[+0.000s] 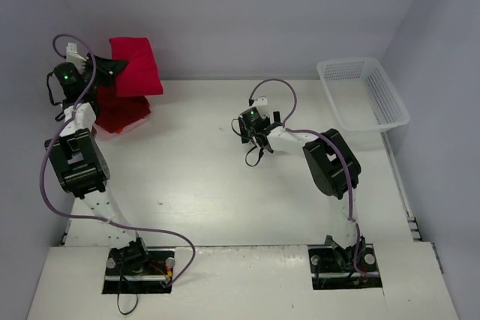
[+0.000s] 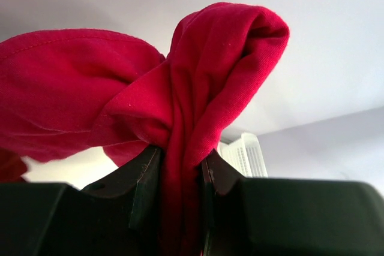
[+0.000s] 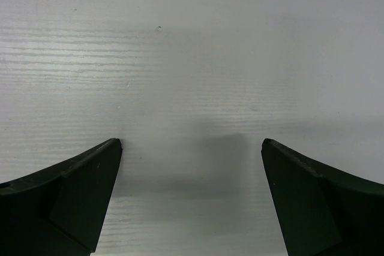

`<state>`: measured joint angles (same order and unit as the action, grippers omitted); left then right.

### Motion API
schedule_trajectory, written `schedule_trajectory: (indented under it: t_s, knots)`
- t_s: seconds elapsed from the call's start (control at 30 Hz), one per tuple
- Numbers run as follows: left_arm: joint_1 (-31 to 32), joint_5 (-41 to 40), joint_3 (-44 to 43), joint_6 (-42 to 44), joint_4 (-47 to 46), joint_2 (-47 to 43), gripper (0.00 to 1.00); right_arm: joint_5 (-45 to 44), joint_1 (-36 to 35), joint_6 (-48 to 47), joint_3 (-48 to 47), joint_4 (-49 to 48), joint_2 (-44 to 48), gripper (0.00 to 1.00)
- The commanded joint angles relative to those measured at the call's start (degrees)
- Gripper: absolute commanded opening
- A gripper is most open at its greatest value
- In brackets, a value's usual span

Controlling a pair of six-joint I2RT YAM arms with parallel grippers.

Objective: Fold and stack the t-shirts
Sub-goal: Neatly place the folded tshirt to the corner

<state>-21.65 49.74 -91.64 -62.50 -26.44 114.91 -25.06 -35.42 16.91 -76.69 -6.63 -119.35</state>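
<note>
We start at the left gripper (image 2: 180,163), which is clamped tight on a red t-shirt (image 2: 204,70). The cloth is pinched in a narrow band between the two dark fingers and rises past their tips as a thick rolled fold. A broader lobe of the same red cloth bulges out to the left of the fingers. Beyond the tips, just right of the pinched band, we make out a corner of the white mesh basket (image 2: 243,154), far off against the pale wall (image 2: 324,40).

In the top view this shirt hangs from the fingers as a compact folded bundle, lifted above the white table (image 1: 225,185). Below the fingers lies a pile of darker red cloth (image 1: 124,114), flat on the table's far left corner. We cannot tell whether the bundle's lower edge touches the pile, nor whether the pile is one shirt or several.

The right gripper (image 3: 192,145) is spread wide and holds nothing. Its fingers stand far apart at the bottom corners of its wrist view, with only bare table surface between them and ahead of them. From above we see it over the middle of the table, well apart from the red shirts off to its left and from the basket at the far right corner.
</note>
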Motion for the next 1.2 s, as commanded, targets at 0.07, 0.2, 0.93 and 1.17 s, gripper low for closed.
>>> schedule_trajectory:
  t_s: [0.07, 0.2, 0.93, 1.17]
  knots:
    - [-4.01, 1.94, -4.08, -1.66, -7.14, -2.85, 0.00, -0.17, -0.97, -0.29, 0.84, 2.42, 1.49, 1.00]
    - [-5.68, 2.73, -6.00, -1.49, -6.79, -2.06, 0.00, -0.08, -1.14, -0.30, 0.75, 2.42, 1.58, 1.00]
    - [-10.34, 3.97, -1.97, -4.48, -6.53, 1.72, 0.00, -0.60, -2.11, -0.47, 1.63, 2.68, 1.66, 1.00]
    - [-11.13, 1.59, 0.75, -4.56, -3.80, 1.46, 0.00, -0.69, -2.11, -0.65, 1.89, 2.85, 2.63, 1.00]
